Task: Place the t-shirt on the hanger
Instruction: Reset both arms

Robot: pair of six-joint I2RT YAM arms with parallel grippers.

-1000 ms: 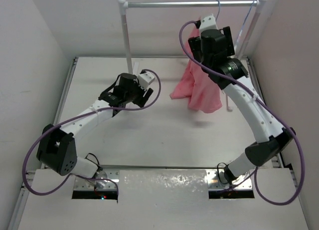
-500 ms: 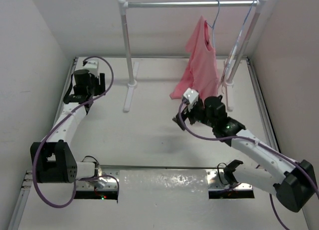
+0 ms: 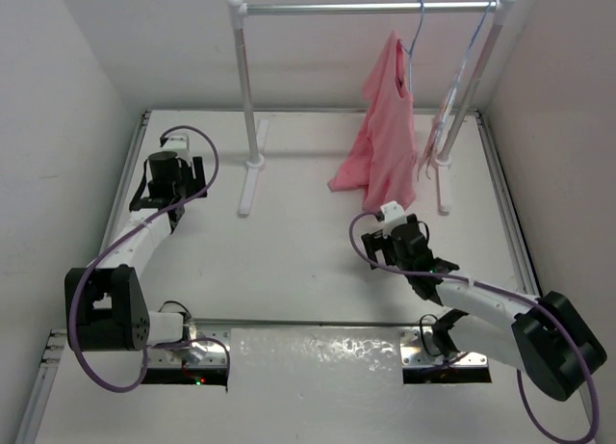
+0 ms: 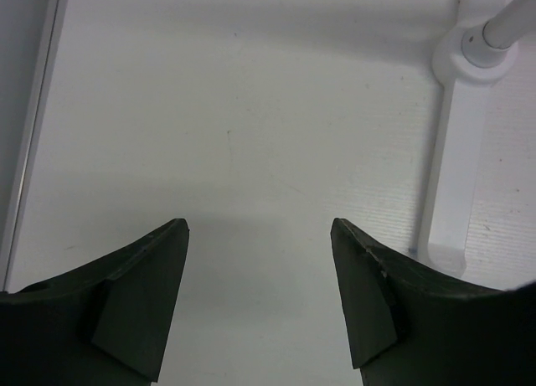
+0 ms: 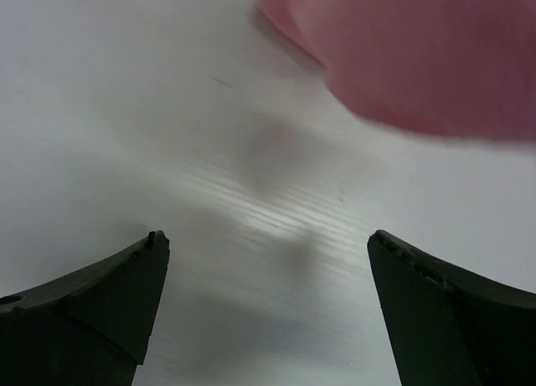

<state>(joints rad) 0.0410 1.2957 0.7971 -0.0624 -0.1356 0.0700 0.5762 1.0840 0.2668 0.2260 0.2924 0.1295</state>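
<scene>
The salmon-pink t-shirt (image 3: 389,126) hangs from the pale-blue hanger (image 3: 415,32), whose hook sits on the rail; its hem droops to the table. My right gripper (image 3: 395,236) is low over the table in front of the shirt, open and empty. In the right wrist view the gripper (image 5: 268,235) has bare table between its fingers, with the t-shirt (image 5: 419,59) blurred ahead of it. My left gripper (image 3: 181,167) is at the far left of the table. In the left wrist view the gripper (image 4: 258,227) is open over bare table.
A white clothes rack (image 3: 366,8) spans the back, with its left post's foot (image 3: 248,186) on the table; that foot (image 4: 452,168) also shows in the left wrist view. A second thin hanger (image 3: 469,59) hangs by the right post. Walls close in on both sides.
My right arm has come down from the rail to the table, leaving the t-shirt hanging. My left arm has drawn back from mid-table to the far left.
</scene>
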